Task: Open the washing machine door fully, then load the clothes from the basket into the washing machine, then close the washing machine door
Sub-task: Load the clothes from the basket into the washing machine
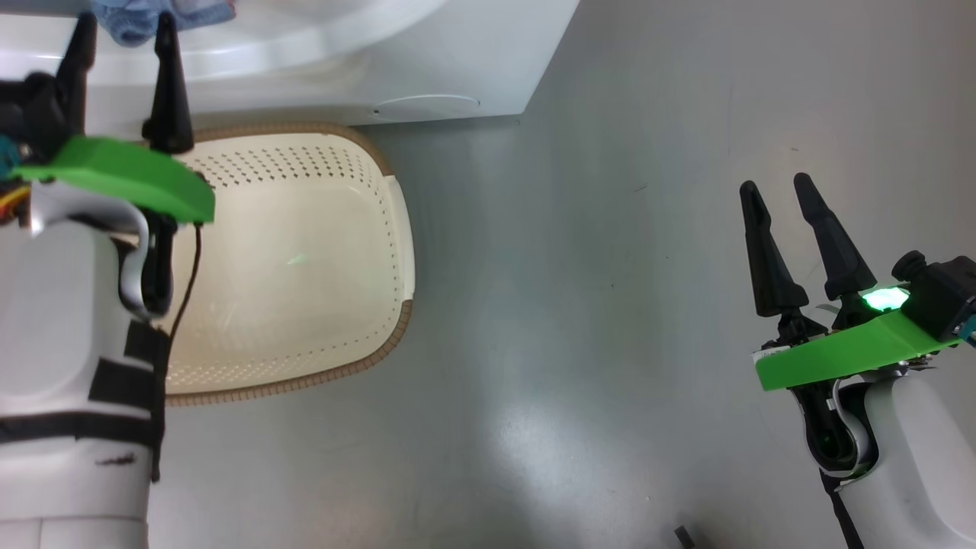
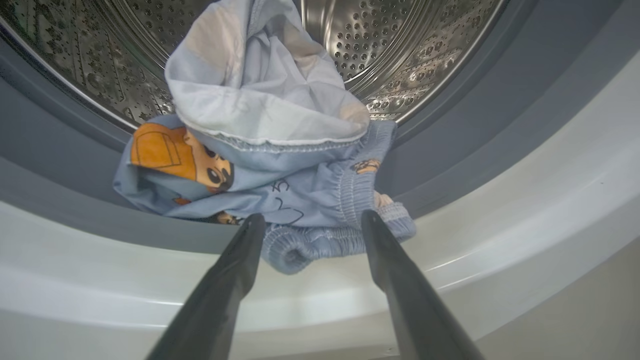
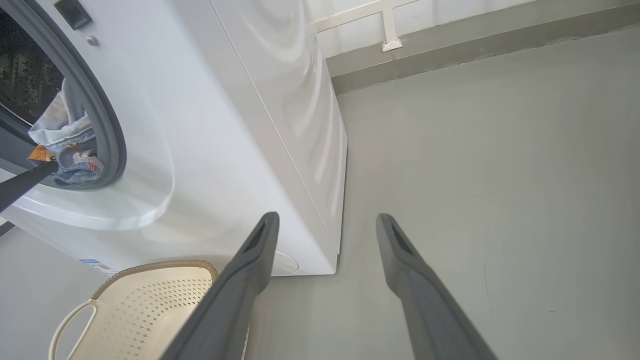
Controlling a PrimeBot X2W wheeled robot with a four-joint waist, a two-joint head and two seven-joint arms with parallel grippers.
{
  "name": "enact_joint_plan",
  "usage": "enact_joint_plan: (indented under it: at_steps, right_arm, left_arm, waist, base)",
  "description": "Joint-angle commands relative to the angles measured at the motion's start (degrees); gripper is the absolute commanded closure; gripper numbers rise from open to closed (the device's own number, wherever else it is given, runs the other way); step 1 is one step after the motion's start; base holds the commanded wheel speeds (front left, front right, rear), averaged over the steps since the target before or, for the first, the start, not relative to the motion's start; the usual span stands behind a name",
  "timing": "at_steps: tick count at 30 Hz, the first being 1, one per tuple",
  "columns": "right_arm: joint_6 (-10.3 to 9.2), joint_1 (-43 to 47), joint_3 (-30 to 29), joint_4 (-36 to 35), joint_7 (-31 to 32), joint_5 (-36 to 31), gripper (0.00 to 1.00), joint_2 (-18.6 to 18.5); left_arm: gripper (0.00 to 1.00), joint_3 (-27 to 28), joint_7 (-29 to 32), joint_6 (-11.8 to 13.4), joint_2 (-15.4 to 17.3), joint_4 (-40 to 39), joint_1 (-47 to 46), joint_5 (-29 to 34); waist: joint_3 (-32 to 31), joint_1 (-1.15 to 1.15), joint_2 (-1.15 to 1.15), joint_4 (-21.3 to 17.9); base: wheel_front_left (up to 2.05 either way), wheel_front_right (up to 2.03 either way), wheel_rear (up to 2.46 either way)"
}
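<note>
L gripper, fingers spread & empty, points straight at light-blue, orange-printed clothes heaped on grey gasket lip of the white washing machine (cuff overhangs); R gripper, likewise spread, well apart.

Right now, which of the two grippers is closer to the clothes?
The left gripper: its open fingers point at the blue clothes lying in the mouth of the washing machine. The right gripper, also open, is over the floor, well aside.

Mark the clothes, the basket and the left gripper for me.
clothes [image 2: 280, 165], left wrist view: blue printed fabric, middle of the heap.
basket [image 1: 305, 164], head view: its far perforated wall.
left gripper [image 2: 314, 216], left wrist view: midway between its open fingertips.
</note>
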Motion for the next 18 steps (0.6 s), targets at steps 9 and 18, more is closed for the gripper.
enact_joint_plan:
  at_steps: [9, 18]
  right_arm:
    - [0.57, 0.4, 1.6, -1.2, -0.3, -0.5, 0.0, 0.3]
    - [0.57, 0.4, 2.0, -1.3, -0.3, -0.4, 0.0, 0.7]
  left_arm:
    - [0.0, -1.9, -0.3, -0.1, 2.3, 3.5, -5.4, -1.6]
    - [0.0, -1.8, -0.3, -0.1, 3.6, 9.0, -6.5, -1.0]
  waist:
    - [-0.1, 0.0, 0.0, -0.4]
    - [-0.4, 0.0, 0.0, -0.9]
  base:
    - [0.0, 0.0, 0.0]
    - [0.0, 0.0, 0.0]
